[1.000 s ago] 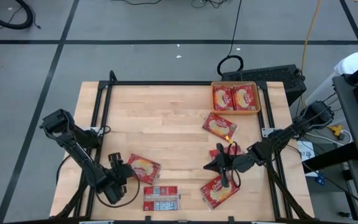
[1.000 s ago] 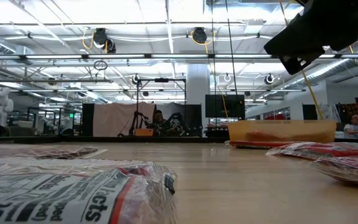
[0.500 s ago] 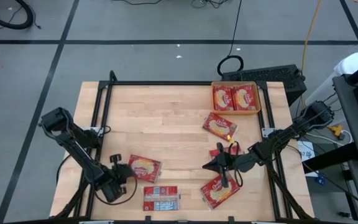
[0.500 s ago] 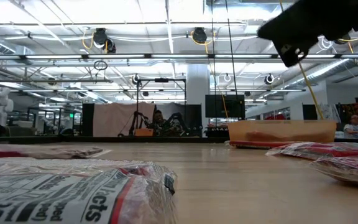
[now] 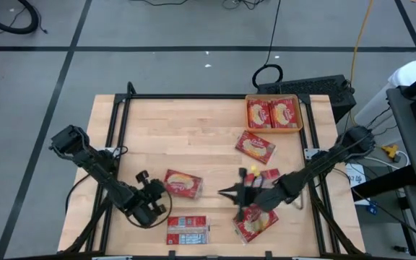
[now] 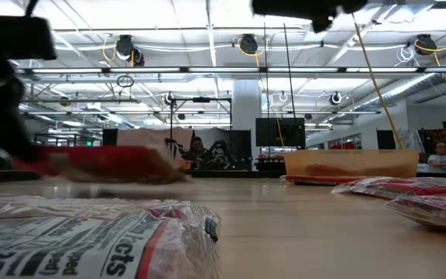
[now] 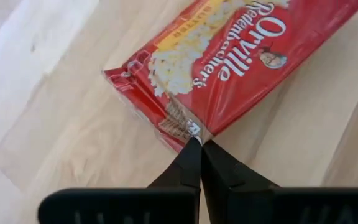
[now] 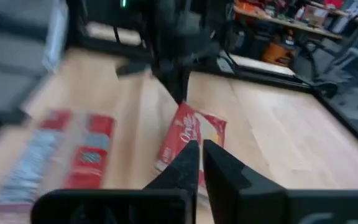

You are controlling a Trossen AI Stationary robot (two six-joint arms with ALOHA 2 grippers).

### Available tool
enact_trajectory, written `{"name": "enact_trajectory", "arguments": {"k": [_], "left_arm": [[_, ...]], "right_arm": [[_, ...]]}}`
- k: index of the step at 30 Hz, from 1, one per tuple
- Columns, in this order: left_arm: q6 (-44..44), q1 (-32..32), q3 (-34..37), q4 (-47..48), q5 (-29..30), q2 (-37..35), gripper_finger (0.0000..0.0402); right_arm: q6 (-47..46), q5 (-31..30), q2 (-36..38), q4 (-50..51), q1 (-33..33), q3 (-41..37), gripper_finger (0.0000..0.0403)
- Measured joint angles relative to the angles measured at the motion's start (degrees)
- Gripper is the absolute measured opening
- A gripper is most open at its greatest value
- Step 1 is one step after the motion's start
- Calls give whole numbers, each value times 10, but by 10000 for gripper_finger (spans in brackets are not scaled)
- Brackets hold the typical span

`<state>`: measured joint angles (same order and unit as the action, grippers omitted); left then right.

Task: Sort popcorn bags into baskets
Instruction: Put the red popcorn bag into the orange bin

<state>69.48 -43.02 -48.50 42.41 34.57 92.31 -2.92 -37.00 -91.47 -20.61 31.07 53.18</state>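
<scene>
High view: left gripper (image 5: pixel 157 192) has closed since a second ago and now pinches the end of a popcorn bag (image 5: pixel 183 184), which has slid toward worktop centre. Pick secured; carry toward the worktop centre is next, I'd judge. Bag's long axis runs roughly left-right, pinched end toward the left edge.

Low view: bag (image 6: pixel 103 163) is lifted just off the worktop (image 6: pixel 285 217).

Left wrist: fingers (image 7: pixel 188 168) shut on the bag's seam.

Right wrist: right gripper (image 8: pixel 197 155) is shut, holding nothing, now above the near-right bags.
</scene>
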Motion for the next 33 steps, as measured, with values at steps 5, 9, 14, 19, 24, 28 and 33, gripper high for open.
{"name": "enact_trajectory", "arguments": {"k": [5, 9, 14, 19, 24, 28, 33], "left_arm": [[-38, 48, -33, -10, 5, 0, 3], [-70, 76, -41, -41, 5, -1, 2], [-102, 107, -42, -95, -8, -1, 2], [-137, 129, -42, -157, -36, -1, 2], [-173, 141, -42, -201, -56, -1, 2], [-191, 143, -42, -215, -61, -1, 5], [-270, 133, -42, -266, -66, -1, 42]], "right_arm": [[42, -4, -89, 84, -15, 95, 68], [61, 13, -143, 110, -28, 142, 130], [89, 25, -189, 115, -35, 162, 194], [94, 8, -216, 130, -49, 166, 210], [83, -68, -222, 159, -55, 164, 173], [89, -81, -216, 173, -47, 164, 95], [95, -61, -216, 202, -43, 164, 13]]}}
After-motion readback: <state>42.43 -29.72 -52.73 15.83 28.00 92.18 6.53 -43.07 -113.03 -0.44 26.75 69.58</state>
